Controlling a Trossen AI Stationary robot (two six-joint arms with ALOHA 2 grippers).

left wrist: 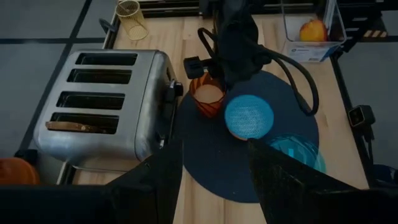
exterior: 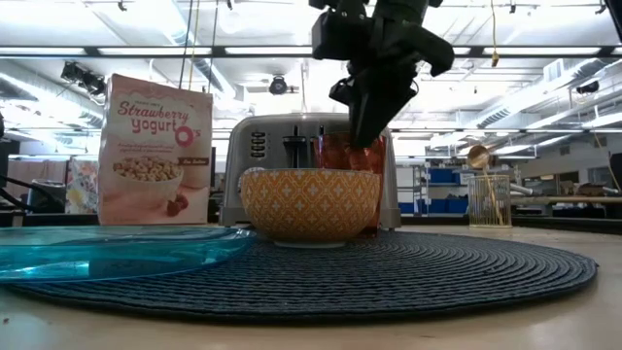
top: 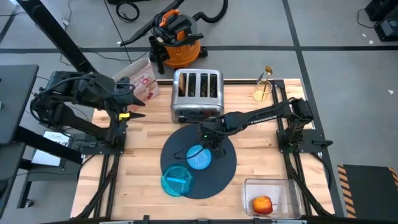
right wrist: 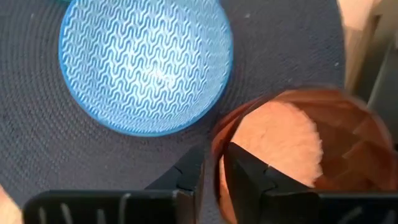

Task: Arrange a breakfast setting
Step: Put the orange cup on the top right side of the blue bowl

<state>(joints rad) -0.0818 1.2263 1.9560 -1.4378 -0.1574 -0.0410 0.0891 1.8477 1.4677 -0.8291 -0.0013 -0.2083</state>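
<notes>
A copper cup point(right wrist: 311, 149) stands upright on the round dark mat point(top: 217, 177), close beside the small blue bowl point(top: 199, 157). The blue plate point(top: 176, 180) lies on the mat's near left part. My right gripper point(right wrist: 217, 168) reaches down over the cup and is closing on its rim. Raised at the table's left edge by the cereal box, my left gripper point(left wrist: 214, 168) stands open with nothing between its fingers. A red apple point(top: 262, 204) lies in a clear tub at the near right. A gold spoon point(top: 266, 73) stands in a wire holder at the far right. Toast point(left wrist: 78, 126) shows in one toaster slot. My right gripper is about to grip the cup's rim point(right wrist: 214, 146) on the side next to the bowl. One finger point(right wrist: 249, 171) is inside the cup and the other point(right wrist: 186, 174) outside, with the wall between them. The fingers come steeply from above. The cup stands upright with its base on the mat.
The steel toaster point(top: 197, 93) stands just behind the mat at the far edge, close to the cup. The pink-and-white cereal box point(top: 144, 81) stands at the far left. A clear tub point(top: 277, 186) sits at the near right corner. Bare wood shows left and right of the mat.
</notes>
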